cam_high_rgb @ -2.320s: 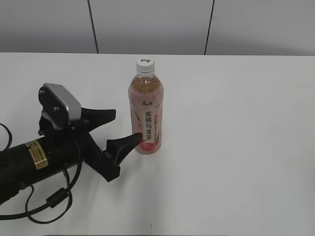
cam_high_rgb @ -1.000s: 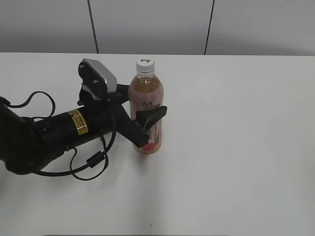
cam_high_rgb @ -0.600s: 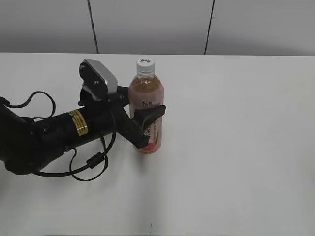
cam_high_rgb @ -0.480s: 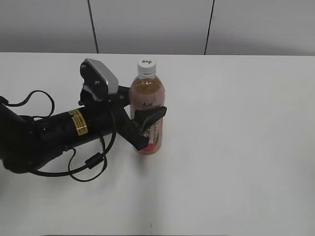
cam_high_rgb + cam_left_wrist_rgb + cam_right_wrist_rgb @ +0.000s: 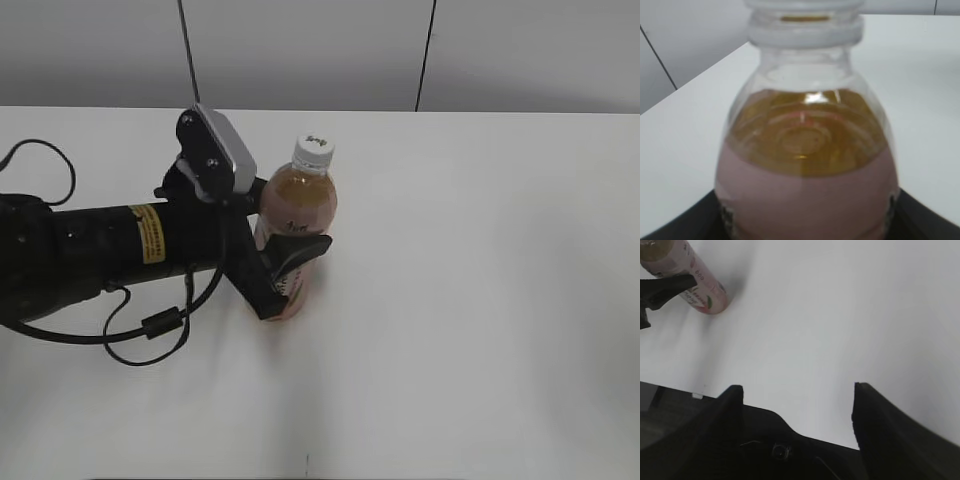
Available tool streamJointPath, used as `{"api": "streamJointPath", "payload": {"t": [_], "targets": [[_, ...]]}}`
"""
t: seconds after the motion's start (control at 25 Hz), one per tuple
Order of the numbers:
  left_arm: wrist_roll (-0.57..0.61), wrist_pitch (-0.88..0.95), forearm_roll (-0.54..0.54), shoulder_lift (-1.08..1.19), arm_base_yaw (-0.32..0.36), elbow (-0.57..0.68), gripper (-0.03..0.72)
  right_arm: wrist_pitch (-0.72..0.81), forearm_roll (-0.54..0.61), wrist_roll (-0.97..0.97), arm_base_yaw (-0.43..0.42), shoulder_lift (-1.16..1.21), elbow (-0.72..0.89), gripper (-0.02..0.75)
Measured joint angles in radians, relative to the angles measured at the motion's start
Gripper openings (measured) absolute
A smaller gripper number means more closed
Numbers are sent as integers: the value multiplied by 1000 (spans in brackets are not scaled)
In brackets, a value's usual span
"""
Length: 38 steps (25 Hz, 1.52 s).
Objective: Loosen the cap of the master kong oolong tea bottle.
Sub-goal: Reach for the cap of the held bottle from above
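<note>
Master kong oolong tea bottle (image 5: 292,235) sits on the white table (image 5: 480,300), left of centre, and leans with its top toward the right, its base nearer the left. Its white cap (image 5: 313,152) is in place on the neck, with a small dark mark on top. The left gripper (image 5: 285,240) reaches in from the left, and its jaws are clamped on the bottle's labelled body, one black finger (image 5: 296,252) crossing the near face of the label and the other hidden behind the bottle. In the left wrist view the bottle (image 5: 807,165) fills the frame, amber tea visible above the pink label, with the neck ring at the top edge. The right gripper (image 5: 797,392) is out of the exterior view; in its own wrist view its jaws stand wide apart over bare table (image 5: 840,315), holding nothing, well apart from the bottle (image 5: 695,282) at the far left.
</note>
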Motion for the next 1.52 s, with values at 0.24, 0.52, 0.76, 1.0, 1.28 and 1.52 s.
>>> {"api": "streamJointPath", "payload": {"t": [0.24,0.52,0.76,1.0,1.28,1.52], "targets": [[0,71,41,-36,0,0,421,13,128,-56,0,290,-133,512],[0,73,54,-36,0,0,421,16,208,22,167,510,-285,506],[0,73,63,-36,-1,0,421,-14,126,322,394,687,-435,501],[1,71,70,-36,-2,0,421,-25,96,578,467,819,-544,501],[1,71,84,-37,-2,0,421,-13,103,711,477,961,-671,501],[2,71,88,-37,-2,0,421,-11,80,802,500,1051,-733,501]]}}
